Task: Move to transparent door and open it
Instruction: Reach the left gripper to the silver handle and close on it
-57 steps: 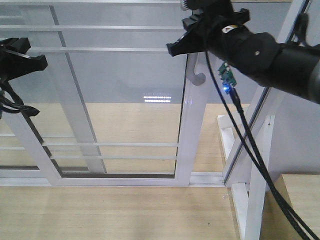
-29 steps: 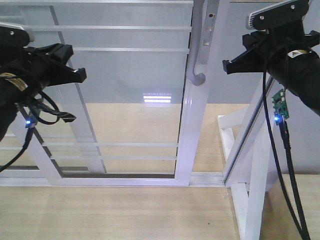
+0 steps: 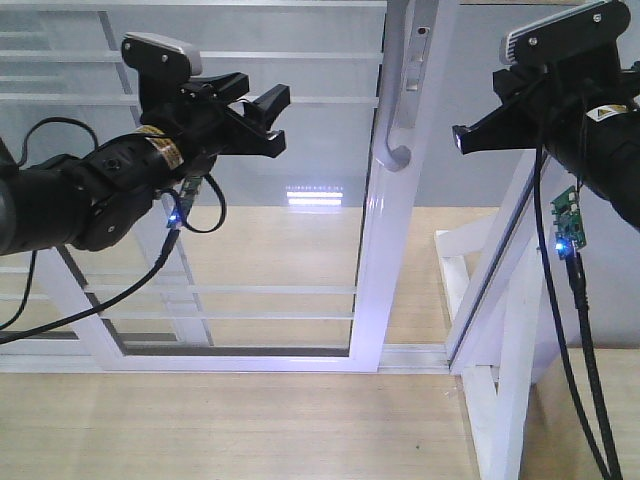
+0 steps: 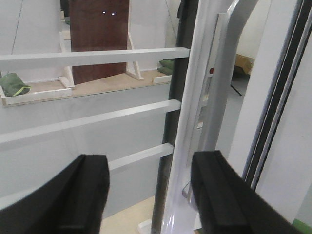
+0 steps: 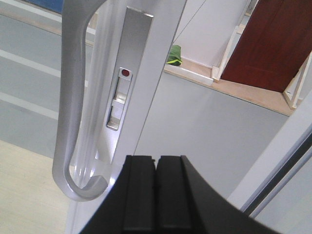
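On the left side, the left gripper (image 3: 272, 122) is held up in front of the glass, and its two fingers (image 4: 87, 190) are seen wide apart. The door (image 3: 383, 270) is found in the middle, upright above the wooden floor (image 3: 230, 420), with its grey handle (image 3: 392, 110) on the right edge of the frame. A lock plate (image 5: 121, 92) is seen just beside the handle. On the right, the right gripper (image 3: 466, 138) is seen near the handle but apart from it, with its fingers (image 5: 141, 195) pressed together.
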Robot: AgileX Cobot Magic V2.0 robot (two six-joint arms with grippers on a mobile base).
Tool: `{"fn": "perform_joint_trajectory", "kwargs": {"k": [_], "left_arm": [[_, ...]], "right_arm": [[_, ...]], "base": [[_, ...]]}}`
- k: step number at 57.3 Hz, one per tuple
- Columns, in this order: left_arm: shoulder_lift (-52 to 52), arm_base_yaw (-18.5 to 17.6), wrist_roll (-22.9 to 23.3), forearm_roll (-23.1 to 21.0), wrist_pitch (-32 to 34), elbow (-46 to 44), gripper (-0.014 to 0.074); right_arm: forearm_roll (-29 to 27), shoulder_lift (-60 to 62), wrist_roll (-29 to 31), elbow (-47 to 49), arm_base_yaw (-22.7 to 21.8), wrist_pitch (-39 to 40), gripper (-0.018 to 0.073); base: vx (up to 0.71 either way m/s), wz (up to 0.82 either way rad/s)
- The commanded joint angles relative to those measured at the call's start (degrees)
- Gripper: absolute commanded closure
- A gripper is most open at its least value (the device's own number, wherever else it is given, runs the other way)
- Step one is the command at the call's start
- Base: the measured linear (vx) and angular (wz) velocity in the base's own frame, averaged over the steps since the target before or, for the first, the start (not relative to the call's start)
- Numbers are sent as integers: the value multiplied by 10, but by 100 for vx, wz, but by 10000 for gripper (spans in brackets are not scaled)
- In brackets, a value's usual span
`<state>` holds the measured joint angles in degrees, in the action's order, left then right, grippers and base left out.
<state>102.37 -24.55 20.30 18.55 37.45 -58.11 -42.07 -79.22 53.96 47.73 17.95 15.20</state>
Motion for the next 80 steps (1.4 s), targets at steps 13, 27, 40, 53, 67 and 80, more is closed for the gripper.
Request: {"fn": "perform_joint_trajectory", "kwargs": {"k": [13, 27, 40, 53, 67, 80], "left_arm": [[24, -57, 15, -6, 38, -89, 90], [54, -94, 15, -5, 27, -123, 90], [88, -112, 16, -10, 12, -172, 90], [128, -114, 15, -9, -40, -231, 90], [175, -114, 15, -9, -60, -307, 90], [195, -114, -2, -10, -90, -355, 90]], "right_arm": [[8, 20, 11, 16, -3, 67, 562], [6, 20, 24, 16, -3, 80, 561], [3, 20, 24, 16, -3, 81, 561], [3, 20, 24, 16, -3, 81, 561], [3, 20, 24, 16, -3, 81, 561], [3, 20, 24, 16, -3, 81, 561]], "base": [[0, 0], [0, 0], [0, 0], [0, 0], [0, 0], [0, 0]]}}
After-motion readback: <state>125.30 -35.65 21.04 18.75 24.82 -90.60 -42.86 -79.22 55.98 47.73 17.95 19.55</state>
